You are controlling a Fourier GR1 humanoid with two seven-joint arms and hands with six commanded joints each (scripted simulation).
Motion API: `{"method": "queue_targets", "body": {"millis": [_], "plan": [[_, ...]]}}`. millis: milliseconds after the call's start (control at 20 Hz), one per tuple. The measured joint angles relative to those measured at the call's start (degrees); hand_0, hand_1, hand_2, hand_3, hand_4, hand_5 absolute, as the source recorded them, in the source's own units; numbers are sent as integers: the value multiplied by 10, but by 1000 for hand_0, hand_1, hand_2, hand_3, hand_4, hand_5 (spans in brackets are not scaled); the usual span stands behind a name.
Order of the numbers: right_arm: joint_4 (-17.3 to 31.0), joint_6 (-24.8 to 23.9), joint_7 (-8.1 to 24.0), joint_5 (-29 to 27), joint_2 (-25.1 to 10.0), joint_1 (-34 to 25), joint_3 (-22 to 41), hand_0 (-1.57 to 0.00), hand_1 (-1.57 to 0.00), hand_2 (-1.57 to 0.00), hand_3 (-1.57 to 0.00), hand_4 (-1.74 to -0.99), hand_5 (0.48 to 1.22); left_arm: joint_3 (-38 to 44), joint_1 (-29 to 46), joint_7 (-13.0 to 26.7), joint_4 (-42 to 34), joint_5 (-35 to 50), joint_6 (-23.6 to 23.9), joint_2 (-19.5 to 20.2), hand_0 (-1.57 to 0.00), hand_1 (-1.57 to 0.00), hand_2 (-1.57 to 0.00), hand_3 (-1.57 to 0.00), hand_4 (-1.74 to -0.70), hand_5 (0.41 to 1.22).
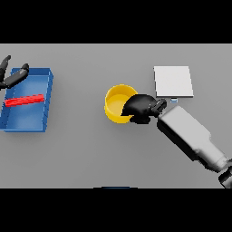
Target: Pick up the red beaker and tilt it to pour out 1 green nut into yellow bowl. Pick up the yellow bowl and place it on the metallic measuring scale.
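On the plain grey table (81,154) we see the yellow bowl (116,103) upright at centre, our right hand (139,108) curled round its right rim. The metallic scale (173,81) lies just beyond. Our left hand (12,77) hovers relaxed over the blue tray (45,104), where the red beaker (24,100) lies nearly left-right.

A bowl (118,107) sits near the middle of the table (90,154). The right hand (139,108) rests against the bowl's right rim. Behind and to the right lies the flat scale (173,81), apart from the bowl. Far left stands a tray (45,106) with the red beaker inside. The left hand (12,77) hangs over the tray's back left corner.
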Motion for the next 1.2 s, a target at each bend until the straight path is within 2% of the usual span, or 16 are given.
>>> {"method": "queue_targets", "body": {"millis": [150,350,450,550,750,800,900,1000,1200], "plan": [[-27,17,1,-12,-12,-3,-6,-1532,-1530,-1440,-1173,-1727,1212,0,2,5,5,-3,3,2,1,1,1,1,-775,706],[-71,51,24,-33,-41,-10,-29,-1555,-1554,-1491,-1153,-1735,1217,-2,-2,0,-6,-5,1,5,1,1,1,1,-776,702],[-93,57,42,-34,-52,-8,-35,-1561,-1560,-1433,-1215,-1737,1219,1,-5,6,-4,2,0,0,1,1,1,1,-782,702],[-117,62,66,-33,-62,0,-41,-1564,-1564,-1471,-1191,-1739,1219,5,-2,6,-6,6,1,3,1,1,1,1,-793,702],[-157,77,83,-48,-84,17,-63,-1530,-1568,-1518,-1177,-1740,1220,9,0,3,-6,11,-2,4,1,1,1,1,-806,703],[-159,79,99,-46,-90,16,-68,-1538,-1569,-1488,-1190,-1740,1220,8,3,7,-14,15,-4,3,1,1,1,1,-812,710],[-155,69,107,-48,-98,4,-84,-1550,-1570,-1504,-1174,-1741,1220,9,10,15,-24,21,-3,-1,1,1,1,1,-826,723],[-126,38,90,-42,-114,0,-96,-1558,-1570,-1528,-1159,-1741,1221,13,13,22,-29,24,-4,6,1,1,1,1,-834,733],[-67,-10,84,-31,-126,-20,-114,-1565,-1571,-1548,-1154,-1741,1221,14,3,34,-23,23,1,1,1,1,1,1,-849,746]]}}
